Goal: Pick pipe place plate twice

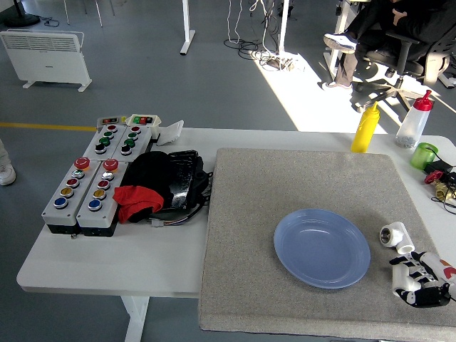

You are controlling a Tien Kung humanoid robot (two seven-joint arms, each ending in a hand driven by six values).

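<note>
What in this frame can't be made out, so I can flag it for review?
- Head view: the second pipe piece, covered by the right hand, which grips it.
- Right arm: cut off by the right edge.
- Left hand: out of frame.
- White pipe elbow: its near end is partly covered by the hand.

The plate [321,247] is pale blue, the mat [271,185] speckled grey. The pipe fitting [397,236] is white. The desk [107,260] is white.

Lab or workshop: grey floor, white desk [107,263] with push-button control boxes [89,189], loose cables [256,50], wall heater [46,57].
</note>
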